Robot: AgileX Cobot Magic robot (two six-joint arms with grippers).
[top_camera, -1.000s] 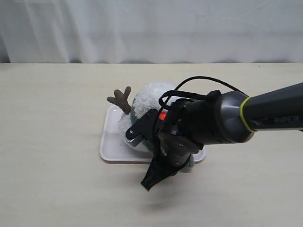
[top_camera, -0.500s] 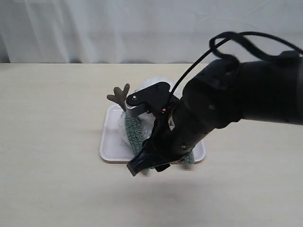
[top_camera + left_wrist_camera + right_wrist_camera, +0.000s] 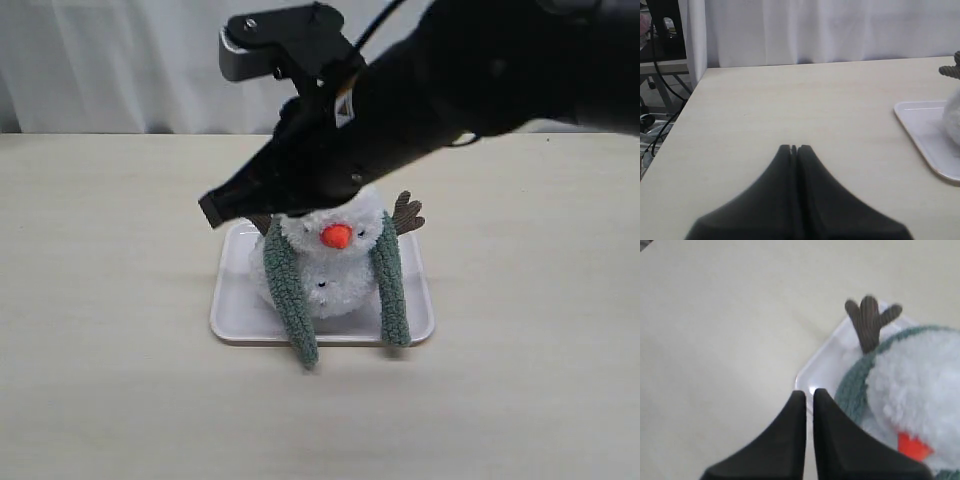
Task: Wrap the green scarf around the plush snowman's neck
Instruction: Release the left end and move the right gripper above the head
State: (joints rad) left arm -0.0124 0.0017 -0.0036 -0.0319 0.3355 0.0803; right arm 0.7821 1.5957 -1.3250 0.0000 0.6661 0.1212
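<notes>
- Exterior view: elevated, frontal, mid-range; faces table (image 3: 100, 250) and curtain (image 3: 120, 60).
- Left wrist view: low over table, near-level; tray (image 3: 920, 125) partly seen.
- Right wrist view: close, steeply downward on plush snowman (image 3: 925, 385); tray shared by all.

The tray (image 3: 232, 310) lies on the table (image 3: 110, 300) near its middle, and the snowman (image 3: 335, 265) sits on it, facing the near edge. The scarf (image 3: 290, 290) is draped over the snowman, one end hanging down its front on the left and one on the right, both reaching past the tray's near rim. The right gripper (image 3: 212, 210) hangs above the tray's far left corner. The curtain (image 3: 120, 60) is behind the table.
</notes>
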